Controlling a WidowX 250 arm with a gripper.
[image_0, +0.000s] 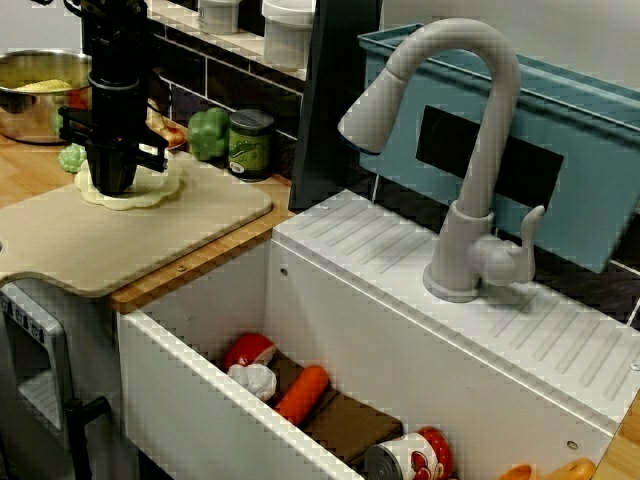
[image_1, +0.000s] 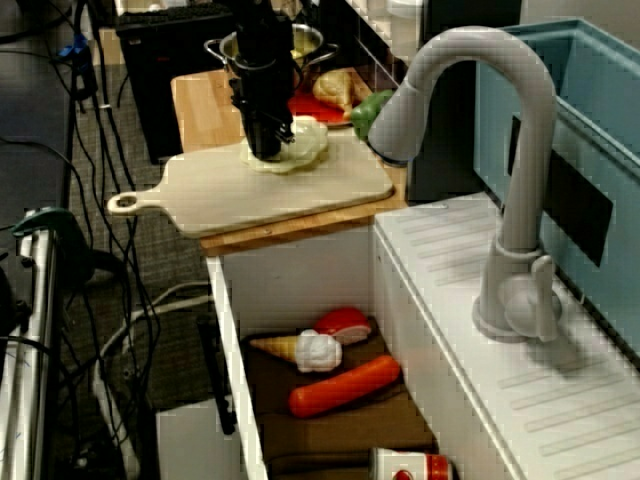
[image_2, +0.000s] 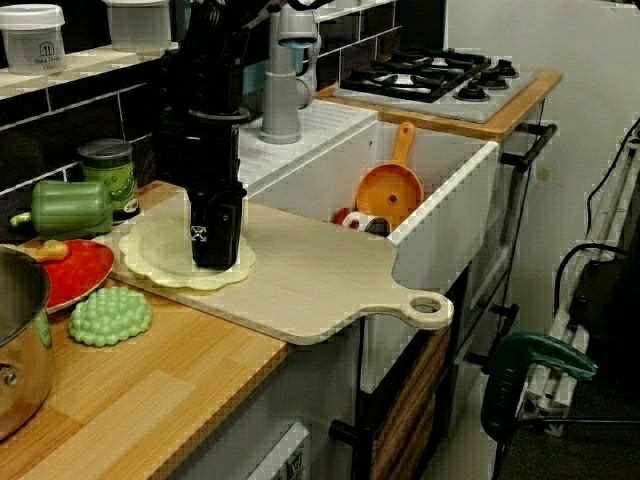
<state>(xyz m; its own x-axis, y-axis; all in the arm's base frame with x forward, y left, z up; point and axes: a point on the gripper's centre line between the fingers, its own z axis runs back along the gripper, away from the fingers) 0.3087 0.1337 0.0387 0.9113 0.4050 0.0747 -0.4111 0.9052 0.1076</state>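
Far left, view across the sink front: I see a metal pot (image_0: 25, 110) at the back of the wooden table (image_2: 150, 390), with something yellow inside it.
Green knobbly piece (image_0: 70, 158): it lies on the table just left of the gripper, off the board; the view along the table shows it beside a red plate (image_2: 75, 270).
Gripper (image_0: 112, 182): it points straight down with its tip on the pale leaf-shaped piece.
Jaws: they are clenched. The black tips run together against the piece and no view shows a gap or a grip.
Pale leaf-shaped piece (image_0: 150, 192): flat and yellow-green, it lies at the back end of the cutting board, under and around the gripper's tip. More of it shows on the right of the tip.
Cutting board (image_0: 150, 235): it rests on the table, and its handle end overhangs the table's front edge.
Green pepper (image_0: 208, 133): it sits behind the board, against the dark tiled wall.
Green can (image_0: 250, 145): it stands upright, just right of the pepper.
Sink (image_0: 200, 375): it is right of the board and holds a sausage (image_0: 303, 393) and, further right, a red-and-white can (image_0: 415, 458) on its side.
Tap (image_0: 478, 180): it stands on the ribbed deck behind the sink, well apart from the gripper.
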